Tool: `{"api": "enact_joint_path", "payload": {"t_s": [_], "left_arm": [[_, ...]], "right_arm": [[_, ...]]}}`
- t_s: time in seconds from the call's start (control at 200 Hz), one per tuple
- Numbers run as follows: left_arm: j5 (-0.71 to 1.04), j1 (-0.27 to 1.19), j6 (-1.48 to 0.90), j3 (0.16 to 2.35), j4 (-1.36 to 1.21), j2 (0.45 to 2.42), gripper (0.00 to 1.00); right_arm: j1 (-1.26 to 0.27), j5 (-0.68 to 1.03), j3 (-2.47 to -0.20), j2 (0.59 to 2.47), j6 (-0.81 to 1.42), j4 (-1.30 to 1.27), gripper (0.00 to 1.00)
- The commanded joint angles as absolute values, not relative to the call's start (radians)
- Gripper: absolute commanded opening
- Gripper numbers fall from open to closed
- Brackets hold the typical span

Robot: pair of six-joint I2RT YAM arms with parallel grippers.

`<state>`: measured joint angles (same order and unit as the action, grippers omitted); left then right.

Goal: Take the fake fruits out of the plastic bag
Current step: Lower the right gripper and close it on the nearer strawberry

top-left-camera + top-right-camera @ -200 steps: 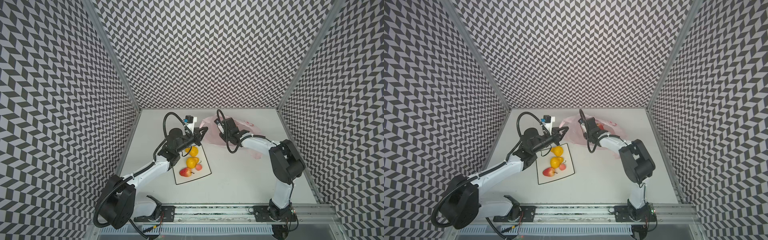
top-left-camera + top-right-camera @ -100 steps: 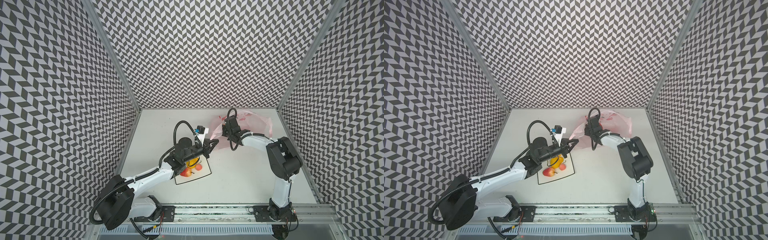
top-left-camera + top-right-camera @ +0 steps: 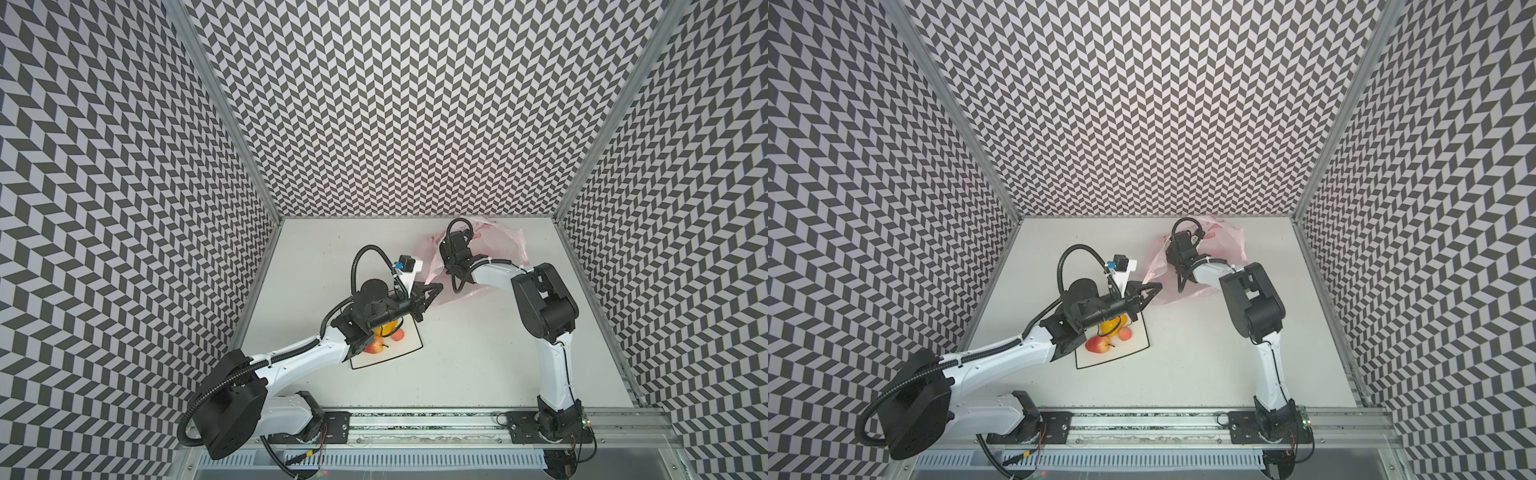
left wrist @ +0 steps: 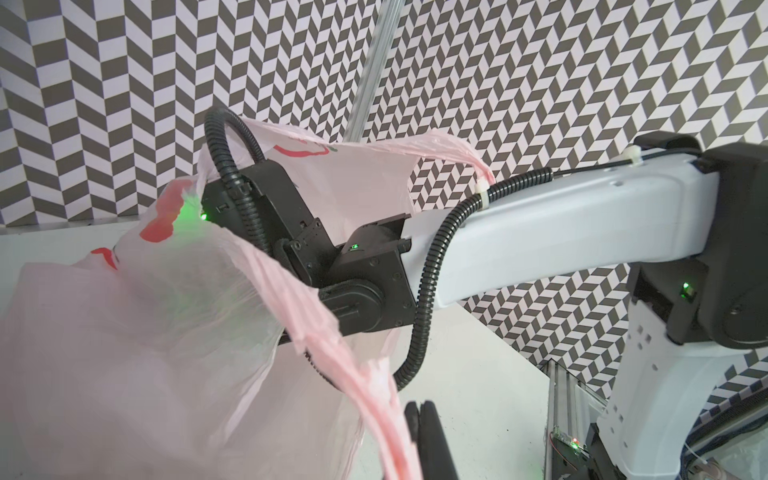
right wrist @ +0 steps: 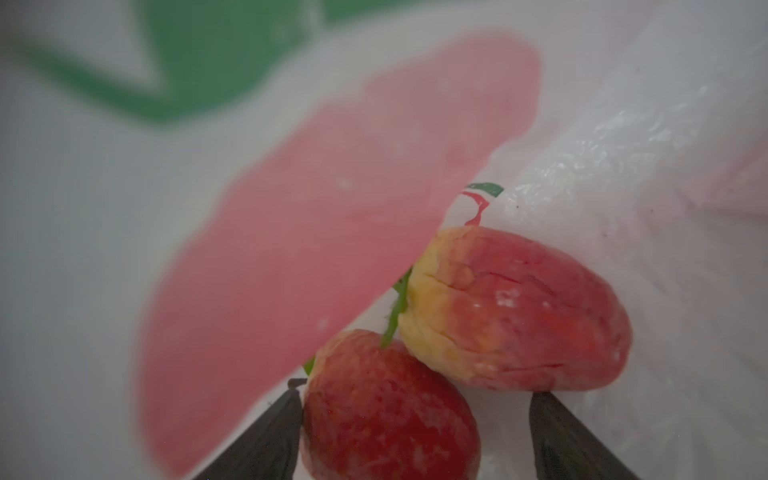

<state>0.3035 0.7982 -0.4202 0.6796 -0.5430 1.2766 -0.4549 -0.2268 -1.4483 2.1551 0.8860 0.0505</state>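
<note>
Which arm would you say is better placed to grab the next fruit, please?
Probably right: the right gripper, open inside the plastic bag, flanks a red fruit; the left gripper is shut on the handle.

A robot lab cell: black-and-white chevron walls box in my white table, and my left arm and right arm stand bolted to a metal rail.

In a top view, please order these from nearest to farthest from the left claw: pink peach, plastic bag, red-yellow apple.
1. plastic bag: handle pinched in the left claw.
2. pink peach: on the plate, toward the front.
3. red-yellow apple: on the plate, farther left and front.
</note>
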Motion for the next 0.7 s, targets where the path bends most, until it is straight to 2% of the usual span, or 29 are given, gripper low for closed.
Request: {"api": "enact_joint_path", "payload": {"t_s": [0.0,0.14,0.25,0.386,0.491,0.696], "left_arm": [[0.284,0.803,-0.432,0.660,-0.560,1.248,0.00],[0.269,0.802,-0.434,0.650,-0.561,1.246,0.00],[0.255,0.801,-0.434,0.645,-0.561,1.251,0.00],[0.240,0.792,-0.437,0.634,-0.561,1.249,0.00],[0.232,0.787,-0.439,0.623,-0.567,1.249,0.00],[0.230,0.781,-0.441,0.620,-0.570,1.252,0.00]], "right_arm": [[-0.454,-0.218,-1.474,2.189,0.907,0.080,0.86],[-0.454,-0.206,-1.512,2.213,0.848,0.121,0.87],[-0.455,-0.180,-1.523,2.213,0.783,0.138,0.85],[-0.457,-0.157,-1.487,2.167,0.696,0.136,0.76],[-0.456,-0.124,-1.436,2.128,0.639,0.098,0.65],[-0.462,-0.092,-1.452,2.140,0.536,0.131,0.55]]}}
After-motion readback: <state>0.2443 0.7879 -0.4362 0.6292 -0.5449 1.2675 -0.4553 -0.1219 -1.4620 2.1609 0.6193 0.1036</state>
